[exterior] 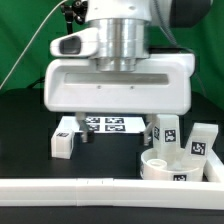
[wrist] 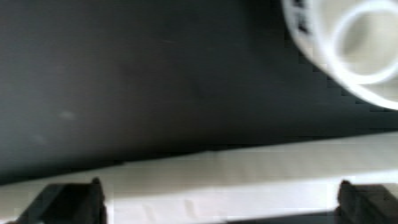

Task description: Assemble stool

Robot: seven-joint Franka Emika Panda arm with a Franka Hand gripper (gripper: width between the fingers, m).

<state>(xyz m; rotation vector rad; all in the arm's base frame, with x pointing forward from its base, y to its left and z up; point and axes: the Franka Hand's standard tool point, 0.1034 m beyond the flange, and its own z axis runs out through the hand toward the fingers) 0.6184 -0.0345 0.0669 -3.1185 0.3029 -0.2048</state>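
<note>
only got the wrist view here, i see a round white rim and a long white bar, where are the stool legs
observer: One leg sits alone at the exterior view's left.
operator: any others
observer: Two more legs stand upright at the exterior view's right, just beyond the seat.
operator: whats between them
observer: The marker board lies flat there, beyond the long white rail.
</note>
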